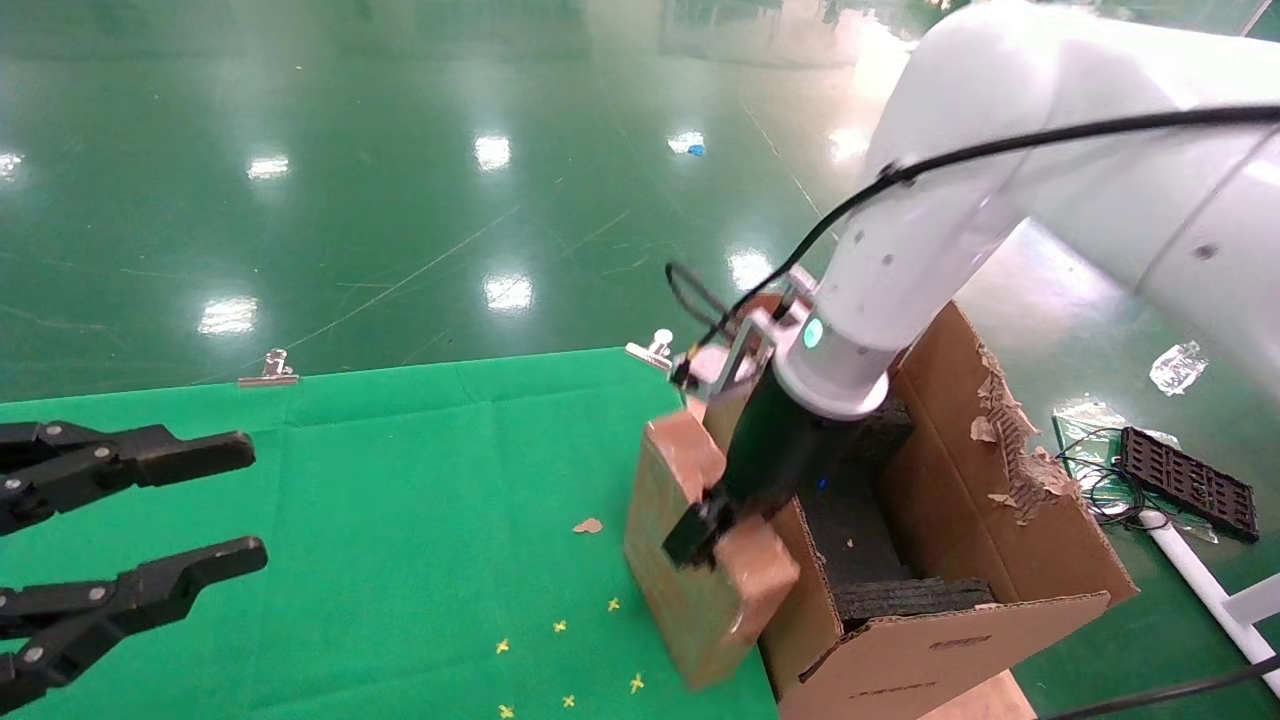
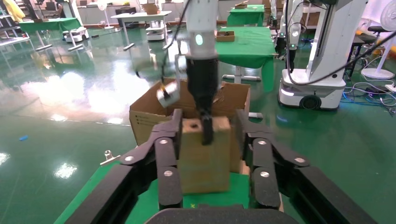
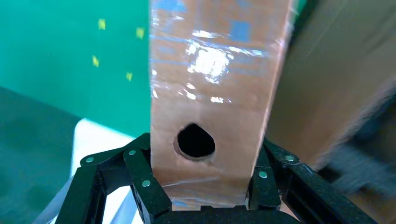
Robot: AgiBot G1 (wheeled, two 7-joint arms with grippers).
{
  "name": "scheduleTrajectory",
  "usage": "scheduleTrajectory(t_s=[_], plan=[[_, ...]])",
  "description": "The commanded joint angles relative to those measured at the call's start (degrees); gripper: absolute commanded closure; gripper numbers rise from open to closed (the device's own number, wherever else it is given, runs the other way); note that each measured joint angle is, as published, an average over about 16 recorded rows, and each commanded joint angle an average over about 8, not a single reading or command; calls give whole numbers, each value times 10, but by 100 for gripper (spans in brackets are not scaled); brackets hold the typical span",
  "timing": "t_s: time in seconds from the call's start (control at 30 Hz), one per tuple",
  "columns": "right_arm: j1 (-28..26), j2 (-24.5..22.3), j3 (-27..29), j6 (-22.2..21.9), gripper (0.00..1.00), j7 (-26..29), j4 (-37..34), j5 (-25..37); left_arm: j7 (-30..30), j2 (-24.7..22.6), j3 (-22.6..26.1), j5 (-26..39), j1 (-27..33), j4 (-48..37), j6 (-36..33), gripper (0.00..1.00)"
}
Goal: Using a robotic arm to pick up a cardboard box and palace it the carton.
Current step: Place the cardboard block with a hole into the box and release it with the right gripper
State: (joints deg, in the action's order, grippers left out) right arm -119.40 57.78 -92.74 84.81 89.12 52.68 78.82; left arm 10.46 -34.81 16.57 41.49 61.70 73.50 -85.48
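The white-jointed robotic arm [image 1: 900,250] is my right arm. Its black right gripper [image 1: 700,530] is shut on the top end of the cardboard box [image 1: 690,590]. The slim taped brown box hangs upright, slightly tilted, at the green table's right edge, right beside the carton [image 1: 1000,500]. I cannot tell whether its lower end touches the cloth. In the right wrist view the right gripper [image 3: 205,156] clamps the box [image 3: 210,84] on both sides of its round hole [image 3: 195,140]. The carton's black foam [image 1: 850,530] shows inside. My left gripper [image 1: 250,505] is open and empty at the table's left.
Metal clips [image 1: 268,370] [image 1: 652,350] hold the green cloth [image 1: 400,500] at the far edge. A cardboard scrap [image 1: 588,525] and yellow marks [image 1: 560,626] lie on the cloth. A black tray [image 1: 1190,482] and wires lie on the floor to the right of the carton.
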Motion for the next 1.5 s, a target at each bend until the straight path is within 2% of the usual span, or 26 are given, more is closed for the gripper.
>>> scheduleTrajectory(t_s=[0.03,0.23,0.37,0.57,0.77,0.8,1.03,1.07,1.5], plan=[[-8,-6,3,-6,100,-11,6,4,0,0,0,0,0,0,0,100],[-77,-80,58,-41,100,-104,38,-20,0,0,0,0,0,0,0,100],[-122,-129,84,-51,100,-146,34,-20,0,0,0,0,0,0,0,100],[-173,-189,85,-43,100,-156,7,25,0,0,1,0,0,0,0,100],[-184,-236,62,-18,100,-137,-16,75,0,0,1,-1,0,0,0,99],[-181,-243,58,-14,100,-133,-20,80,0,0,1,-1,0,0,0,90],[-137,-271,31,2,100,-121,-52,91,-1,0,1,-1,0,0,1,4],[-130,-272,28,2,100,-122,-58,89,-1,0,1,-1,0,0,1,0],[-55,-240,3,-25,100,-154,-143,96,-1,1,2,-1,0,0,1,0]])
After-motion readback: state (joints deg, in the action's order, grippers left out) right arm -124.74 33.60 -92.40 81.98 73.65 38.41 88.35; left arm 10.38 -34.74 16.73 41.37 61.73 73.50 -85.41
